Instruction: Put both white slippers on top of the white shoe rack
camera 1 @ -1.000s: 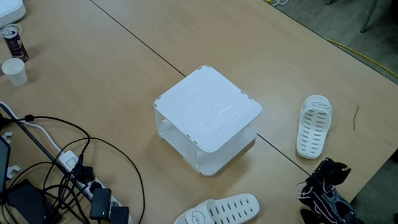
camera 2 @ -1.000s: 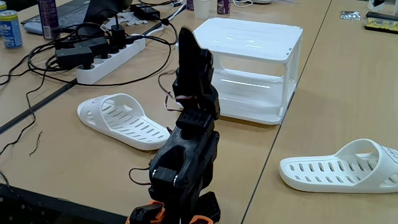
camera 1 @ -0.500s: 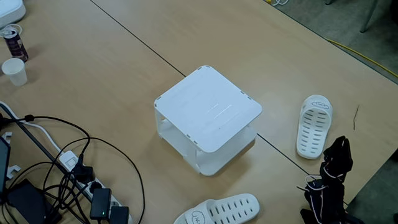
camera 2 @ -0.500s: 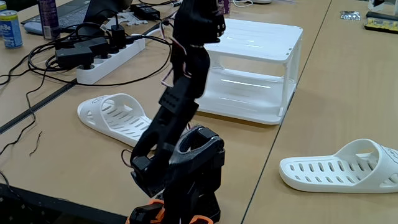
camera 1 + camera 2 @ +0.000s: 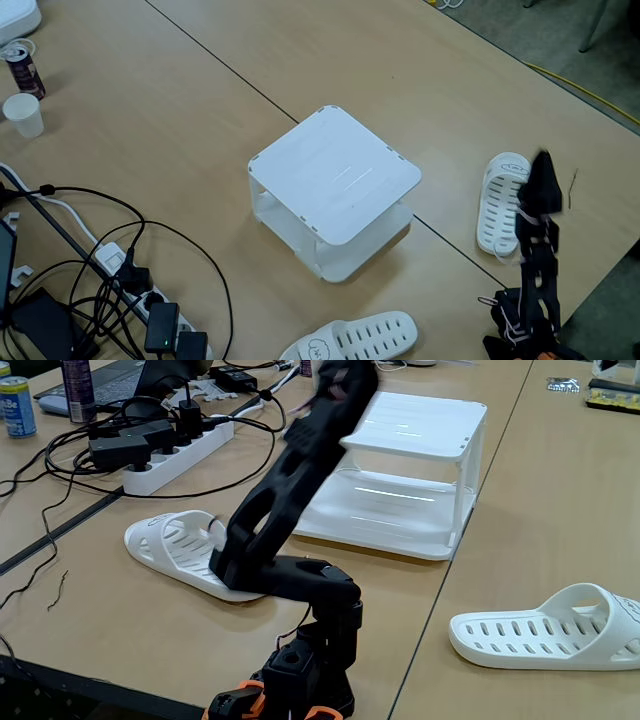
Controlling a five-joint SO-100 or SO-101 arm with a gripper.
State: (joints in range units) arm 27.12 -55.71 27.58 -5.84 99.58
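The white shoe rack (image 5: 335, 180) stands in the middle of the table, its top bare, and is also seen from the side (image 5: 410, 430). One white slipper (image 5: 497, 205) lies flat to its right, next to the arm; it appears again as the slipper (image 5: 180, 550). The other slipper (image 5: 358, 337) lies near the bottom edge and is seen once more (image 5: 550, 628). My black arm reaches up from its base (image 5: 300, 680). The gripper (image 5: 543, 175) hangs above the right slipper's edge; in the side view the arm (image 5: 345, 375) is blurred and the gripper is out of the frame.
A power strip (image 5: 175, 450) with tangled cables (image 5: 90, 270) lies at the left. A paper cup (image 5: 22, 113) and a can (image 5: 22, 65) stand at the far left. The table's edge (image 5: 600, 290) runs just beside the arm's base.
The arm has unfolded from its tucked pose and stretched upward and outward, carrying the gripper over the slipper nearest its base. Slippers and rack have not moved.
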